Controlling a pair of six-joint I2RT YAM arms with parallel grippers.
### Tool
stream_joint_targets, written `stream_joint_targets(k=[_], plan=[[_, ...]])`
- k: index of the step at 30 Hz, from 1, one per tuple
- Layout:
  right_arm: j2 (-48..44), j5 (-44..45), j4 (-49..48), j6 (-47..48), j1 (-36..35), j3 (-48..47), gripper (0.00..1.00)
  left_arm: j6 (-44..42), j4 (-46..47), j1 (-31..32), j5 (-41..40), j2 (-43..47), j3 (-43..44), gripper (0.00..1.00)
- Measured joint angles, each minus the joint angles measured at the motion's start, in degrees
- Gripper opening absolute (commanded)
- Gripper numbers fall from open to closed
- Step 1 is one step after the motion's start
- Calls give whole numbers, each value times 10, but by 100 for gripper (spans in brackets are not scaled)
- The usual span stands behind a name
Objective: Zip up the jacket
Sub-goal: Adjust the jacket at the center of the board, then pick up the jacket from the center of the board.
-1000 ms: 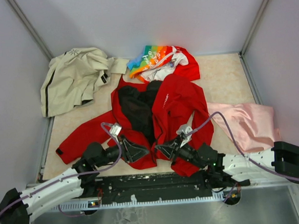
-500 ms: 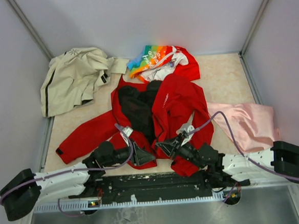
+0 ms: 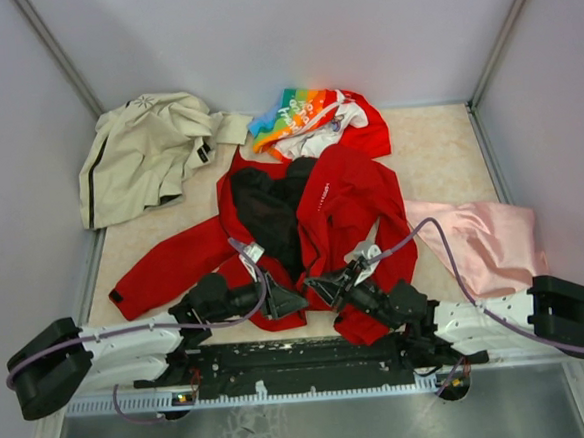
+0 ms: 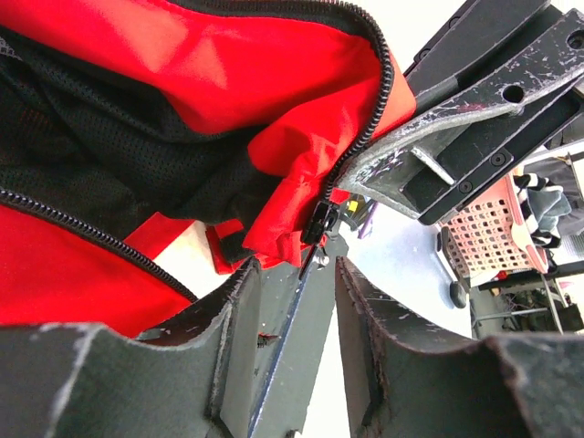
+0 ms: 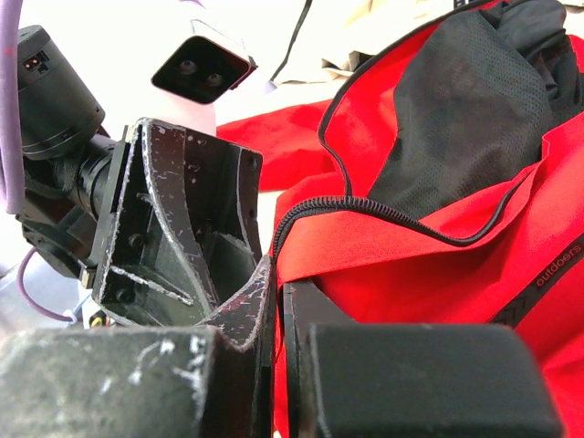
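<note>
Left wrist view puts the small black zipper slider [image 4: 319,222] just ahead of the left gripper [image 4: 294,274], its jaws half open and empty. The right gripper [image 5: 276,306] is clamped shut on the bottom edge of the slick red jacket [image 3: 343,197], which lies unzipped just beyond the grippers with its mesh lining [image 4: 109,155] showing. Seizing the slider seems the step in hand, so next the left jaws must close squarely on it.

Soft, even light fills the top view, leaving the desk [image 3: 437,139] bright, with only faint shadows along the edges of the red jacket [image 3: 345,190]. In the wrist views the left fingers [image 4: 119,383] and right fingers [image 5: 109,383] loom dark and blurred in the foreground, while the backgrounds blow out to white.
</note>
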State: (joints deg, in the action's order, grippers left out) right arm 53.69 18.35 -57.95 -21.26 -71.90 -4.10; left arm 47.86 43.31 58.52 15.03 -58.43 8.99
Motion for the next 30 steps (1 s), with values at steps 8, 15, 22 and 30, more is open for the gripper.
stream_joint_targets(k=[8,15,22,30], plan=[[1,0,-8,0,0,0,0,8,16,4,2,-5,3,35],[1,0,-11,0,0,7,0,25,13,4,9,2,3,34],[1,3,-12,0,0,12,0,38,-27,6,10,28,7,34],[1,3,-13,0,0,15,0,38,-43,6,9,37,17,33]])
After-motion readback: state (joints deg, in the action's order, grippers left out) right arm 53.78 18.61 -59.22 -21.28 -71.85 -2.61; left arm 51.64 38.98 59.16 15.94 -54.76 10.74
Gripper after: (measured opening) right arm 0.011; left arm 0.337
